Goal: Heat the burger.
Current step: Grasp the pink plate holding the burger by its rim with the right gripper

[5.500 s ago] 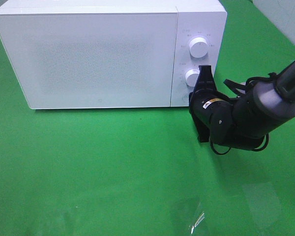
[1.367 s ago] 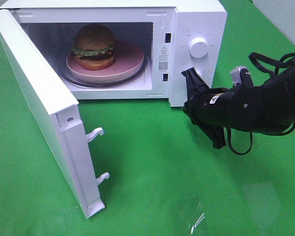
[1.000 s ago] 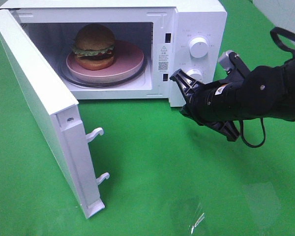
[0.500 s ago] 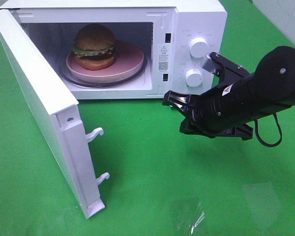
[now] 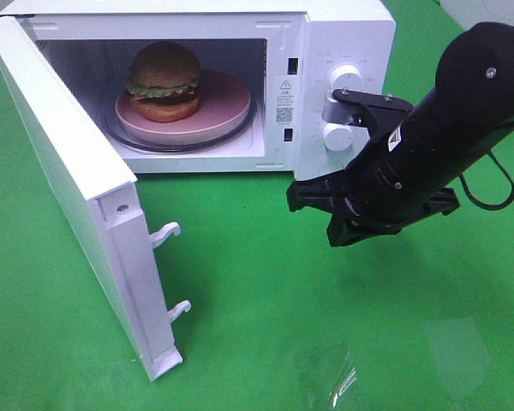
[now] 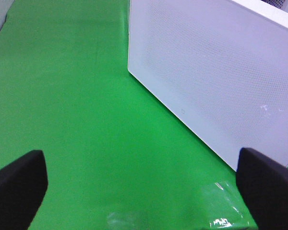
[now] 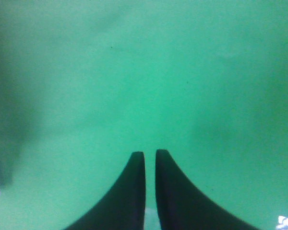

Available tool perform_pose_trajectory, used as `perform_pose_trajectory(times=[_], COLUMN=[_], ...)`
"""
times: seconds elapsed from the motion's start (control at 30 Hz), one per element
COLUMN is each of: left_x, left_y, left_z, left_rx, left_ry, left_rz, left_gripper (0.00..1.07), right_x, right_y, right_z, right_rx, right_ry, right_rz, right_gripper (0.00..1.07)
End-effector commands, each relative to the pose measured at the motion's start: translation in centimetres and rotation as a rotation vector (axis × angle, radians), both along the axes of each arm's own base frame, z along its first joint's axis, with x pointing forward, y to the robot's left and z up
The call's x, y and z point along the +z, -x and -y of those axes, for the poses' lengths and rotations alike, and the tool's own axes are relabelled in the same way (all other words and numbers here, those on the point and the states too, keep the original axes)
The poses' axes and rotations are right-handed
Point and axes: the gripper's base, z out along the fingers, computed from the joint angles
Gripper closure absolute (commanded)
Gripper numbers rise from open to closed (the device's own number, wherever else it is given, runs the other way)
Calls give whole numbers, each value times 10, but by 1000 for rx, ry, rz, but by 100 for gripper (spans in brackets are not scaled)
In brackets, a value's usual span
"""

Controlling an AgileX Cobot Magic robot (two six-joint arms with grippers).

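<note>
Burger (image 5: 164,81) is inside the microwave (image 5: 343,34), upright on the pink plate (image 5: 227,107). It sits toward the hinge side of the cavity, not centred on the plate. The plate rests on the glass turntable (image 5: 250,120), so I judge loading done.

Door (image 5: 68,197) hangs wide open off the microwave's left edge, with the latch hooks (image 5: 165,233) exposed. Nothing can heat until it is latched, so closing it looks like your next step, then the knobs.

Right tool (image 5: 313,195) hangs low over the green bench (image 5: 240,300), just in front of the microwave's control panel and apart from it. Its wrist view shows the right tool (image 7: 150,153) nearly closed, with only a thin slit between the jaws and nothing held. My guess is that it is parked there to stay near the upper knob (image 5: 346,75) and lower knob (image 5: 334,134). Its arm partly covers the lower knob in the high view.

Left tool (image 6: 139,152) is spread fully wide and empty. It sits on the outer side of the door, facing the perforated door panel (image 6: 216,81) and not touching it. That suits a push to shut the door.

Risk: the right tool's tip lies near the cavity's latch edge. Check that it is out of the door's swing before you push.
</note>
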Motion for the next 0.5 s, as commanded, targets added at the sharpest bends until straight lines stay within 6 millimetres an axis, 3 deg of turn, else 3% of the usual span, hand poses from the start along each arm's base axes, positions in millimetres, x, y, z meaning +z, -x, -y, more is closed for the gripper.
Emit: perform_pose_trajectory(times=[0.03, 0.27, 0.5], left_x=[0, 0, 0], left_y=[1, 1, 1], left_z=[0, 0, 0], left_rx=[3, 3, 3], left_ry=[7, 7, 7], left_rz=[1, 1, 1], left_gripper=[6, 6, 6], right_x=[11, 21, 23], right_y=[-2, -4, -4], right_z=[3, 2, 1], right_rx=[123, 291, 465], right_ry=[104, 171, 225], right_rz=[-10, 2, 48], right_gripper=[98, 94, 79])
